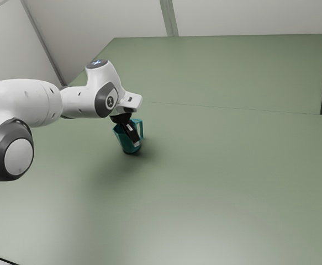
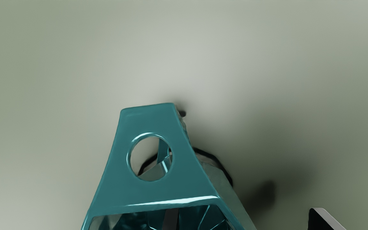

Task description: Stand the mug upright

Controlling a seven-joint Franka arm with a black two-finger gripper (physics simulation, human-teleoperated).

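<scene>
My gripper (image 1: 131,134) reaches down over the teal mug (image 1: 126,144), one finger outside its near wall. The mug's mouth faces up and its body slants in the exterior view; whether its base is flat on the table I cannot tell. Its handle rises on the exterior view's right. In the wrist view the gripper (image 2: 247,221) is open astride the wall of the mug (image 2: 153,195): one finger is inside the mouth, the other outside with a gap to the wall. The handle, with a round hole, points away from the hand.
The green table (image 1: 221,176) extends widely around the mug, with a thin seam across it behind the mug. Pale walls stand beyond its far edge. Dark shadows lie beside the mug.
</scene>
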